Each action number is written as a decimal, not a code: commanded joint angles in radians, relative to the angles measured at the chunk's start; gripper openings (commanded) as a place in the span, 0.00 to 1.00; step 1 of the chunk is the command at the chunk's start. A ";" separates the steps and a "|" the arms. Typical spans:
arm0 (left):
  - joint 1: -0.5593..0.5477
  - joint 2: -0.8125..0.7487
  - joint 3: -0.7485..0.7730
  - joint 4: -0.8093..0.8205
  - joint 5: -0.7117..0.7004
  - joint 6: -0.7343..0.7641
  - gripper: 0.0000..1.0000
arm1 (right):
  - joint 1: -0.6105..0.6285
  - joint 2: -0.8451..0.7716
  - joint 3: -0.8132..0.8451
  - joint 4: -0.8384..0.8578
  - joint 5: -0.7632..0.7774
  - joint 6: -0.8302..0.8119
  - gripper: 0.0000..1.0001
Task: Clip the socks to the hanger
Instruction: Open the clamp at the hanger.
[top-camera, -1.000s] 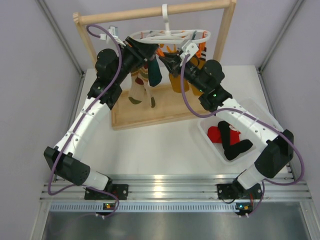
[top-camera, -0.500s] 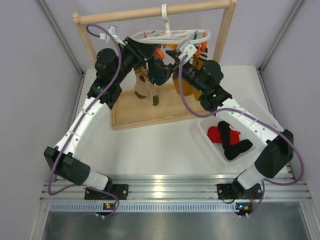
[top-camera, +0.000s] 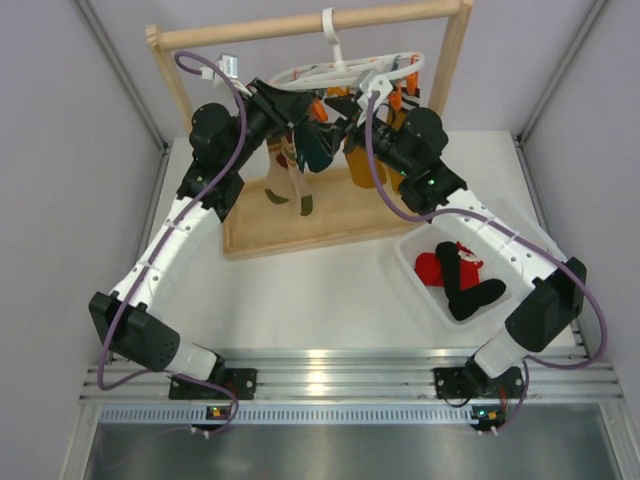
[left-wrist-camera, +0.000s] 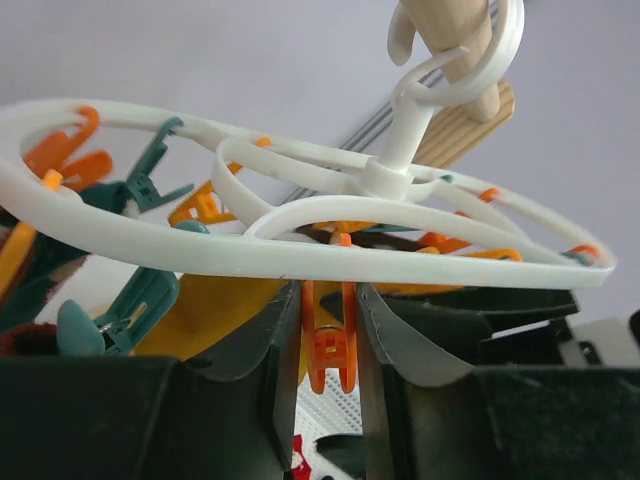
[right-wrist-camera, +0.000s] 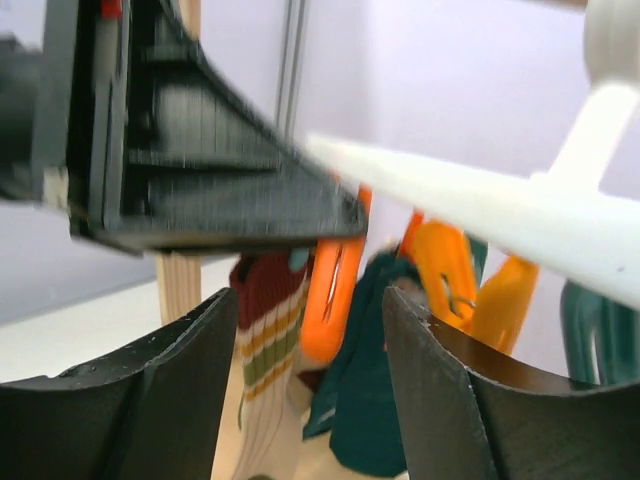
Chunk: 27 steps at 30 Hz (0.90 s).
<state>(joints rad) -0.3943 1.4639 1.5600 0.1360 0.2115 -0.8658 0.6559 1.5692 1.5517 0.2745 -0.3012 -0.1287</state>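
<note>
The white ring hanger (top-camera: 345, 72) hangs by its hook from the wooden rod, with orange and teal clips under it. My left gripper (top-camera: 297, 110) is under the ring; in the left wrist view (left-wrist-camera: 330, 300) its jaws press both sides of an orange clip (left-wrist-camera: 330, 345) below the hanger (left-wrist-camera: 300, 255). My right gripper (top-camera: 352, 105) is open and empty beside it; in the right wrist view (right-wrist-camera: 310, 300) an orange clip (right-wrist-camera: 330, 300) hangs between its spread jaws, untouched. Red socks (top-camera: 435, 266) and black socks (top-camera: 470, 292) lie in the bin.
The wooden rack frame (top-camera: 448, 60) stands on its base board (top-camera: 300, 225) at the back. A striped sock (top-camera: 290, 185), a teal sock (top-camera: 318, 148) and mustard socks (top-camera: 360, 160) hang from the hanger. The clear bin (top-camera: 405, 262) sits at the right.
My right gripper has stayed at the ring beside the left gripper. The hanger has tilted and shifted, and the hanging socks have swung back. The left gripper stays at the ring.
</note>
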 joint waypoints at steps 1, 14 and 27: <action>0.008 -0.051 -0.050 0.204 0.066 0.065 0.00 | -0.006 0.029 0.110 0.032 -0.038 0.035 0.59; 0.023 -0.014 -0.049 0.278 0.115 0.060 0.00 | -0.010 0.064 0.154 -0.020 -0.015 -0.072 0.49; 0.046 -0.005 -0.052 0.278 0.100 -0.013 0.00 | -0.041 -0.128 -0.117 -0.124 -0.090 -0.040 0.68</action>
<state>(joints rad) -0.3618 1.4590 1.4944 0.3168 0.3172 -0.8371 0.6415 1.5532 1.5181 0.1734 -0.3355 -0.1928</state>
